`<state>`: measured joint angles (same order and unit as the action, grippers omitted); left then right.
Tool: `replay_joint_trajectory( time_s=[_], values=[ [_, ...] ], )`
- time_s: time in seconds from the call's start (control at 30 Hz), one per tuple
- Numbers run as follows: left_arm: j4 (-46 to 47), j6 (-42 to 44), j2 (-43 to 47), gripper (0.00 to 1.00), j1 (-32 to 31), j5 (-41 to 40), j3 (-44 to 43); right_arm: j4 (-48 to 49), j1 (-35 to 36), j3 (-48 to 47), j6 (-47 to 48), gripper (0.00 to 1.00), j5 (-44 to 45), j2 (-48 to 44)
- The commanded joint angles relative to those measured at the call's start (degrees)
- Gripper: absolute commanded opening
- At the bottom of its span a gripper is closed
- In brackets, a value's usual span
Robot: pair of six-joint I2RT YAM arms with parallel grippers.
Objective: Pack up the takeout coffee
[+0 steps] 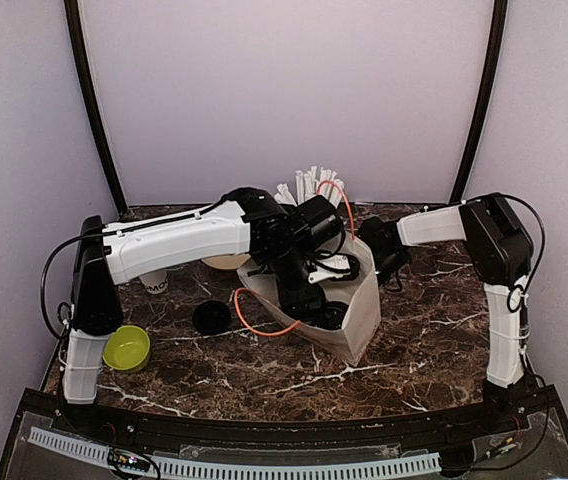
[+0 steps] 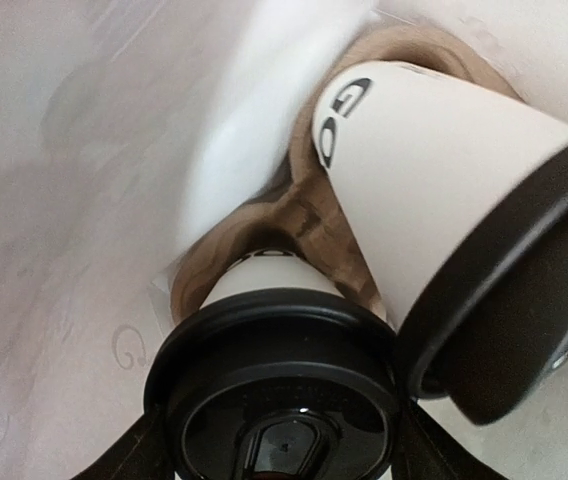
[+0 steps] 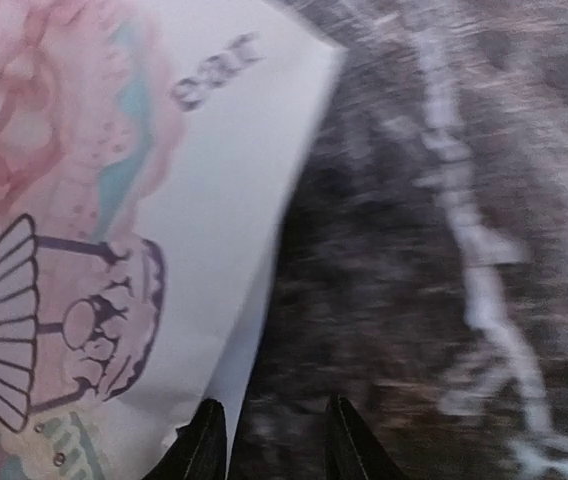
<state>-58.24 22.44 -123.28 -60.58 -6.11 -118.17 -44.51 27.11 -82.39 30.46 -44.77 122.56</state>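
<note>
From above: shows the left pincer [image 1: 302, 292] sunk in the paper bag [image 1: 362, 322], load hidden, and the right pincer [image 1: 386, 256] at the bag's rim.

From the left wrist: clamps a takeout coffee cup [image 2: 274, 400] at lid level, with a second lidded cup [image 2: 434, 170] tilted just ahead. Looks light, thin-walled and crushable, possibly full; best held under the stiff lid rim.

From the right wrist: stands apart, bag edge beside one tip; too blurred to judge contact.

- From above, the bag [image 1: 362, 318] wall is hiding the left claw [image 1: 309, 300] tips.
- Inside the bag, the upright takeout coffee [image 2: 269, 400] is running off the bottom edge, and the tilted takeout coffee [image 2: 444, 200] off the right edge.
- Beside the bag, the surface [image 3: 444, 250] is smearing into blur, and the bag's small lettering is showing too smeared to read.
- Left of the bag, the left arm [image 1: 179, 240] is covering most of a white cup [image 1: 154, 284].
</note>
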Motion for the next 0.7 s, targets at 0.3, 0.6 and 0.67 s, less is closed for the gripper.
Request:
replay_joint_trajectory(
  time_s=[0.3, 0.6, 0.67],
  values=[
    [-5.9, -4.0, 3.3, 0.03, -3.8, 8.8, 6.4, -19.0, 4.9, 2.5, 10.6, 0.36, -5.6, 0.0],
    [-6.1, -3.8, -2.8, 0.0, -4.0, 5.2, 2.7, -14.6, -6.7, 0.7, 3.8, 0.41, 9.2, -8.3],
    [-6.3, -3.8, -4.5, 0.0, -4.2, 5.3, 0.6, -13.9, -9.5, -0.2, 2.7, 0.42, 12.1, -10.3]
  ],
)
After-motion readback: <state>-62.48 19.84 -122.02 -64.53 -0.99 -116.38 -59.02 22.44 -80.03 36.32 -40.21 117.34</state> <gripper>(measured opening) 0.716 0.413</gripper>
